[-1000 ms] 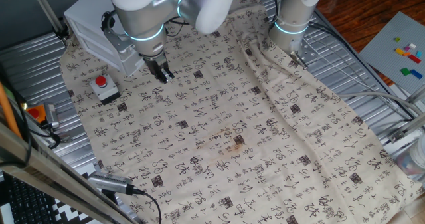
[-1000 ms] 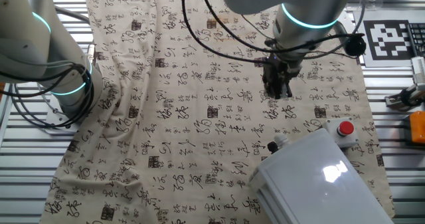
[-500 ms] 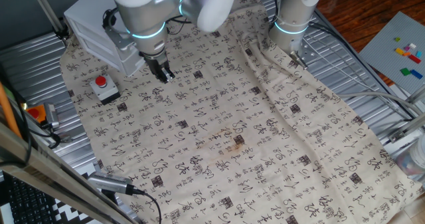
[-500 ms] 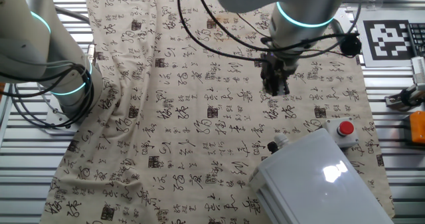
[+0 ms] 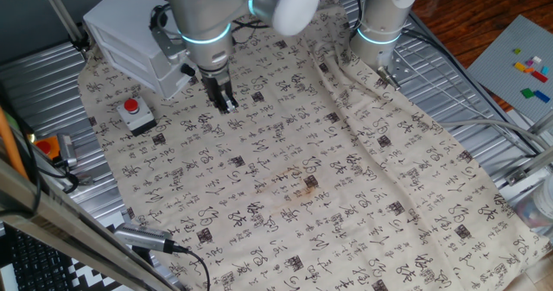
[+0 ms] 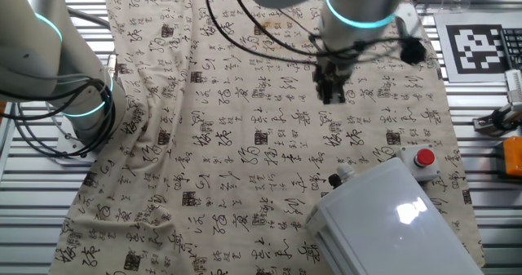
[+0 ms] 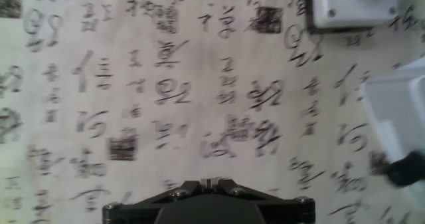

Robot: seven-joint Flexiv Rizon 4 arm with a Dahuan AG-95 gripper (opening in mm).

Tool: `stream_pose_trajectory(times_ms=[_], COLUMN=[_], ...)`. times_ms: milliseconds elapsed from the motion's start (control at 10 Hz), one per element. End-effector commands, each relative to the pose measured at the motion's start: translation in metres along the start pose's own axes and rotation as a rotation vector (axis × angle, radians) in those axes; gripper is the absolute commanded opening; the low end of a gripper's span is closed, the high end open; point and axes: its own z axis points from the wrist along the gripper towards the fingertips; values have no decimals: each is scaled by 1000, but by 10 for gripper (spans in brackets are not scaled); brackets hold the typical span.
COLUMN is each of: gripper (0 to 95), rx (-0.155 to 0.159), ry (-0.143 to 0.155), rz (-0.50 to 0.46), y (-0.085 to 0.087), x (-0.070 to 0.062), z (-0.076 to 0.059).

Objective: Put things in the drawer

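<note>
My gripper (image 5: 226,104) hangs over the printed cloth just in front of the white cabinet (image 5: 130,34), a little apart from it. It also shows in the other fixed view (image 6: 330,95). In the hand view the gripper (image 7: 207,182) has its two fingers pressed together with nothing between them. The cabinet's drawer side shows at the right edge of the hand view (image 7: 398,111), with a dark knob (image 7: 408,167). The drawer looks pushed in. The pale tan block shows in no view.
A small grey box with a red button (image 5: 131,110) stands beside the cabinet, also in the other fixed view (image 6: 422,159). A second robot arm (image 5: 380,23) stands at the cloth's far edge. Metal slats surround the cloth (image 5: 285,179).
My gripper has moved sideways away from the cabinet front, staying shut. Nothing else has moved.
</note>
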Motion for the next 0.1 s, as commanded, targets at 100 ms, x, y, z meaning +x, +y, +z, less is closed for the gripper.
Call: stream_pose_trajectory(times_ms=[100], gripper=[0], rx=[-2], ry=[4], rz=[-6], y=[1], x=[-2], z=[1])
